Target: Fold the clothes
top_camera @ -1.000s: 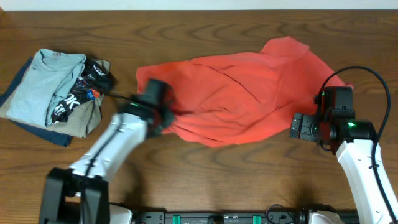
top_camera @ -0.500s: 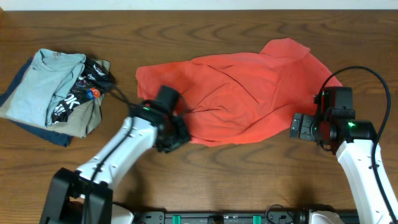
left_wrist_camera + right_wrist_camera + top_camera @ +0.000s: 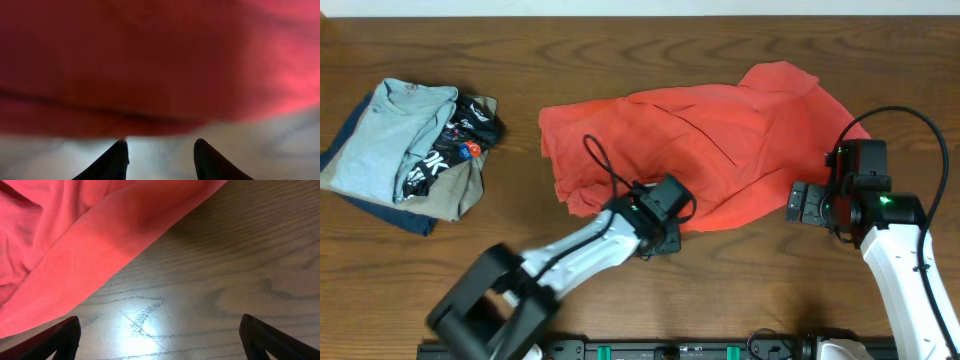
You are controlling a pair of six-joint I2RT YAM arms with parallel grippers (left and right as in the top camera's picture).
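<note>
Clothes, at my left tool [image 3: 160, 150]: red cloth edge lies just ahead at 12 o'clock, blurred.
Left tool state: fingers parted narrowly, nothing between them.
Right tool [image 3: 160, 340]: spread wide over bare tabletop [image 3: 225, 270], with the hem at 10 o'clock, untouched.
Clothes overall [image 3: 720, 140]: crumpled, spread from tabletop centre toward 2 o'clock.
Far off at 9 o'clock: folded pile, light blue-grey shirt [image 3: 385, 135] touching black printed garment [image 3: 455, 145].
</note>
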